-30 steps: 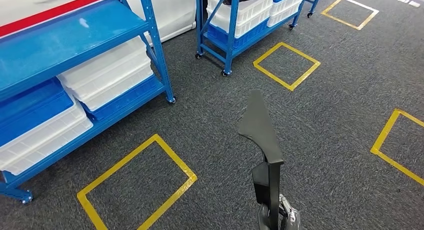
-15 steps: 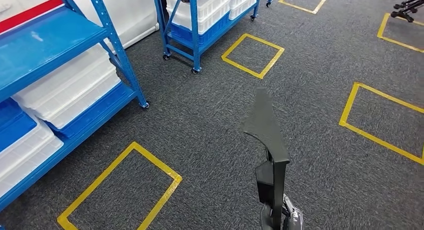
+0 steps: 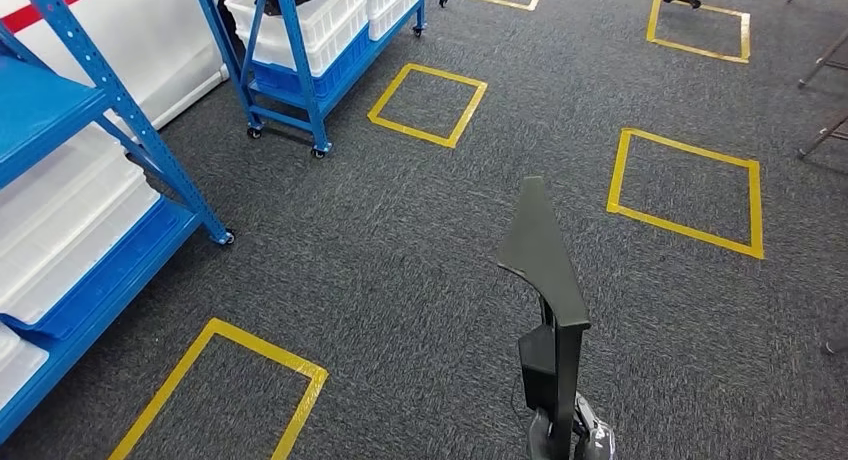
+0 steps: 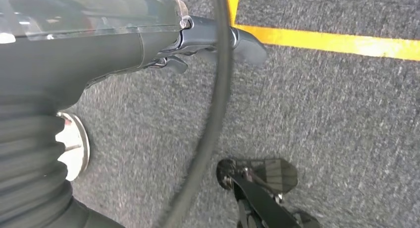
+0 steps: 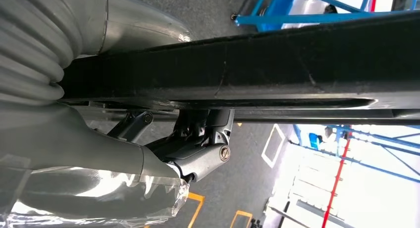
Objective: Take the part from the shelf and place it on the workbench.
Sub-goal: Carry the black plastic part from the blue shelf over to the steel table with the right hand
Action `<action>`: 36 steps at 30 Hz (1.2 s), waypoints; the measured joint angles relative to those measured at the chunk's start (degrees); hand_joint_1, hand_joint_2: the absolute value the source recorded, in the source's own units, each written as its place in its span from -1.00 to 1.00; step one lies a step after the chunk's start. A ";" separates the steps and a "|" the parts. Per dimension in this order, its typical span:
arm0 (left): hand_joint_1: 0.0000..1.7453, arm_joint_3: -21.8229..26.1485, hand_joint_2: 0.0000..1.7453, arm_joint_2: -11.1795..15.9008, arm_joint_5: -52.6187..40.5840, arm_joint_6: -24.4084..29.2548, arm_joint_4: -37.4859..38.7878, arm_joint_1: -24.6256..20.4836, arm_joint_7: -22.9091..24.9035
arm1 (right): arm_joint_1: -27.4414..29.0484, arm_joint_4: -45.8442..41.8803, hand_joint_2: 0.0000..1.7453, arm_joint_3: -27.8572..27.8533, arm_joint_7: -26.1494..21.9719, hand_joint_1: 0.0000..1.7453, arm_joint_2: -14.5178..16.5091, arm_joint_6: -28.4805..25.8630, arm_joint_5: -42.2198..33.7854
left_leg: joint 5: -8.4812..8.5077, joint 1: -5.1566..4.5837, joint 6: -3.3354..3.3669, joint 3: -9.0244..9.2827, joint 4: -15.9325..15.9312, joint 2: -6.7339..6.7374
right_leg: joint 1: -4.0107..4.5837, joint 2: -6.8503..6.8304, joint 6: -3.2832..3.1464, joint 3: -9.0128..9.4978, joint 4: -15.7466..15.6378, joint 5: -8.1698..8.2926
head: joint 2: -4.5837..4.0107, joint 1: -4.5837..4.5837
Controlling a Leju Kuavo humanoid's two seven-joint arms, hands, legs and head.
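Right hand [image 3: 570, 435]: fingers closed on part [image 3: 540, 255], held upright at 6 o'clock | Left hand [image 4: 208, 39]: holds nothing, fingers spread open | Shelf [image 3: 120, 110] edge at 9 o'clock | Open carpet [image 3: 400, 240] from 12 to 3 o'clock

The right hand [image 3: 572, 435] is cut off by the head view's lower edge. Its fingers [image 5: 198, 153] are partly hidden behind the black part [image 5: 247, 69]. The blue shelf [image 3: 60, 180] is cropped at left.
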 joint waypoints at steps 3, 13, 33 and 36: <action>-1.00 -0.01 1.00 -0.21 -0.18 0.14 0.00 -0.21 0.00 | 0.44 -0.26 1.00 -0.25 -0.04 1.00 0.16 0.11 0.22 | 0.71 0.17 1.25 0.28 -0.82 2.27 | 0.01 -1.70 0.87 -1.21 1.72 -1.07 | 0.00 0.01; -1.00 -0.01 1.00 -0.29 -0.35 0.18 0.00 -0.20 0.12 | 0.52 -0.54 1.00 -0.86 -0.16 1.00 0.32 1.05 0.42 | -0.08 -0.58 1.01 1.10 -1.07 10.04 | 0.14 -11.38 1.03 0.57 0.57 -0.96 | 0.00 0.00; -1.00 -0.01 1.00 -0.50 -1.26 0.31 0.02 -0.36 0.18 | 1.11 -0.89 1.00 -2.15 -0.73 1.00 2.08 3.04 0.60 | 0.96 0.16 0.98 -1.02 0.15 2.01 | -0.19 -0.94 0.90 -0.26 0.98 -1.37 | 0.00 0.00; -1.00 -0.01 1.00 -0.52 -1.29 0.35 0.02 -0.20 0.17 | 0.94 -0.88 1.00 -2.23 -0.87 1.00 2.15 3.18 0.66 | 1.16 0.01 1.75 -1.06 -0.19 4.43 | -0.14 -6.11 1.48 -4.38 9.60 -6.27 | 0.00 0.00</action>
